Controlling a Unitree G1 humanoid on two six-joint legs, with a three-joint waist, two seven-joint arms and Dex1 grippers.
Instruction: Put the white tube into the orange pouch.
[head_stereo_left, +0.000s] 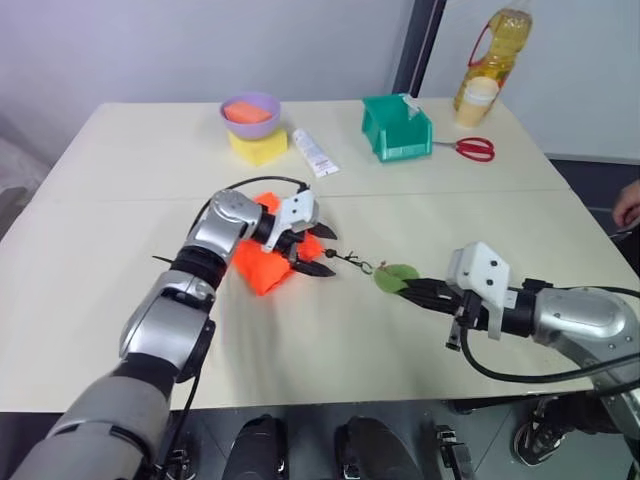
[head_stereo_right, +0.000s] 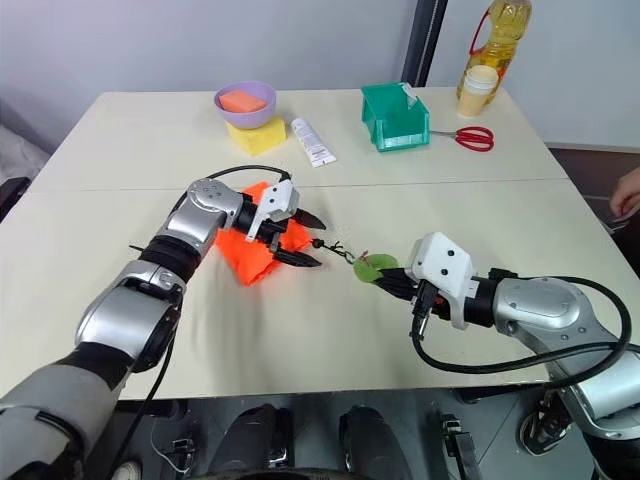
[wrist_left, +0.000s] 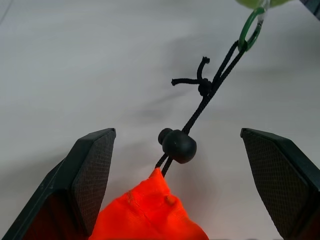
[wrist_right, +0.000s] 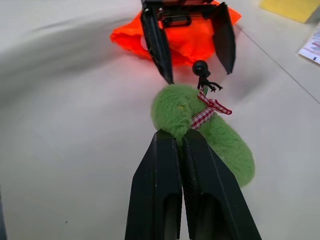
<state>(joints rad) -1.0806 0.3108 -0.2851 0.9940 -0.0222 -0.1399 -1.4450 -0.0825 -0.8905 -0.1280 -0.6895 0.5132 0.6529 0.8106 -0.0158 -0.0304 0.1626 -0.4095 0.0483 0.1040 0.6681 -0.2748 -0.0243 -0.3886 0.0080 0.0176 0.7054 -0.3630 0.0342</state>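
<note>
Nearest me, my right gripper (head_stereo_right: 392, 284) has its two fingers pressed together on the edge of the fuzzy green tag (wrist_right: 200, 127), holding it above the table (head_stereo_left: 120, 260) at the end of the black cord (wrist_left: 215, 85). Just beyond, my left gripper (head_stereo_left: 312, 249) hangs with its fingers spread wide over the cinched neck of the orange pouch (head_stereo_left: 262, 262), one finger on either side of the round cord stopper (wrist_left: 177, 145), gripping nothing. The pouch lies crumpled on the table under that hand, its mouth drawn tight as far as I can see, so I judge the task barely begun: the pouch is yet to be opened, and a tube must then be fetched and slid in. Far across the table, beside the yellow sponge (head_stereo_left: 258, 146), lies a white tube (head_stereo_left: 315, 152), well apart from both grippers and untouched; whether it is the plump one I want I cannot tell from here. Back there the purple bowl (head_stereo_left: 250, 115) holds an orange block, the green bin (head_stereo_left: 396, 130) holds something pale I cannot make out, and red scissors (head_stereo_left: 474, 148) lie near an oil bottle (head_stereo_left: 495, 55) with a pale cup in front of it.
</note>
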